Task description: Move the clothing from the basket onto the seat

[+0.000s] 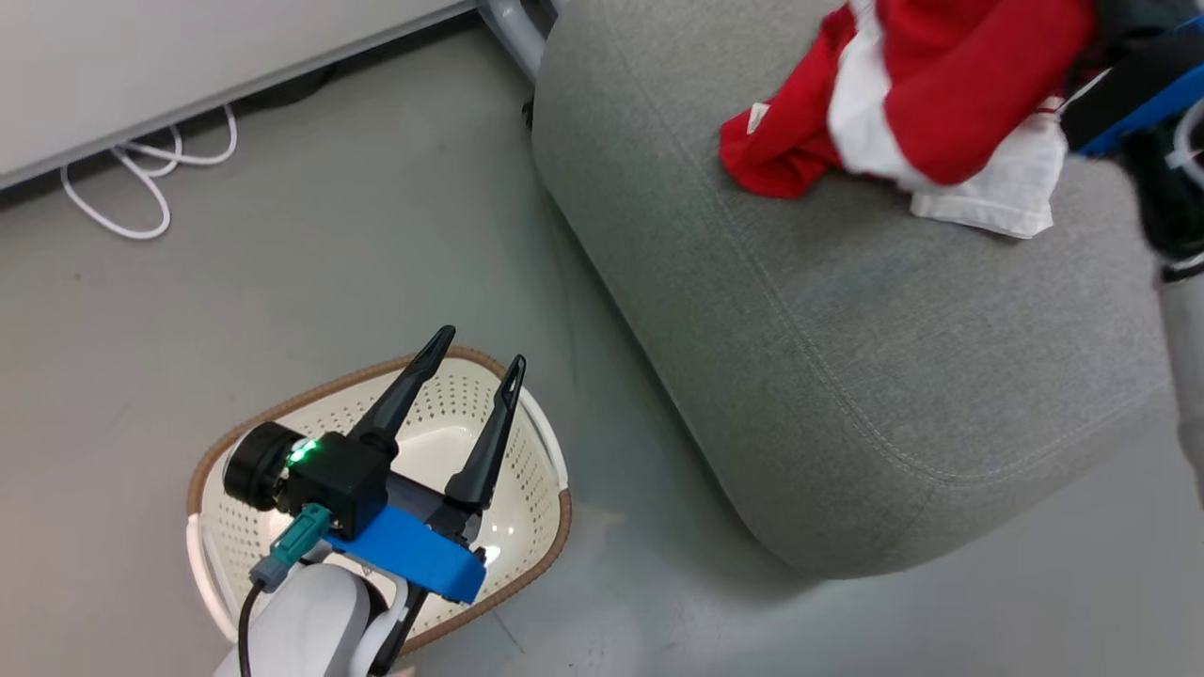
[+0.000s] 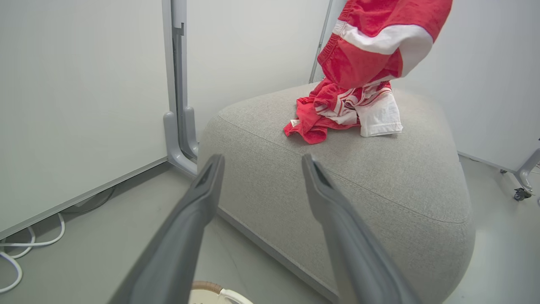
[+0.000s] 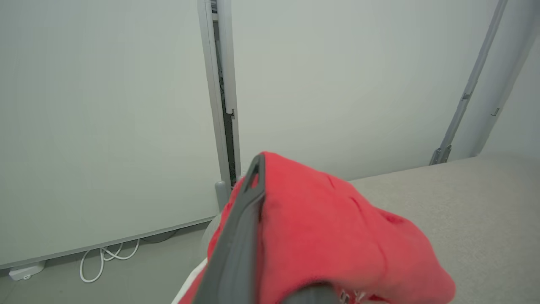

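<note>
Left hand (image 1: 481, 346) is hovering over the basket (image 1: 562, 527) on the grey floor (image 1: 376, 235), its fingers spread wide and empty. Right hand (image 3: 254, 194) is clenching red clothing (image 1: 941, 85) above the seat's (image 1: 847, 357) far edge, where a second garment (image 2: 333, 116) is lying crumpled.

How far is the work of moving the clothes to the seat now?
Done: one crumpled red and white sports garment lies on the large light grey fabric seat. In hand: the right hand is shut on the second red garment, hanging over the seat. To do: lay it down and let go. The cream perforated plastic basket looks empty below the open left hand.
</note>
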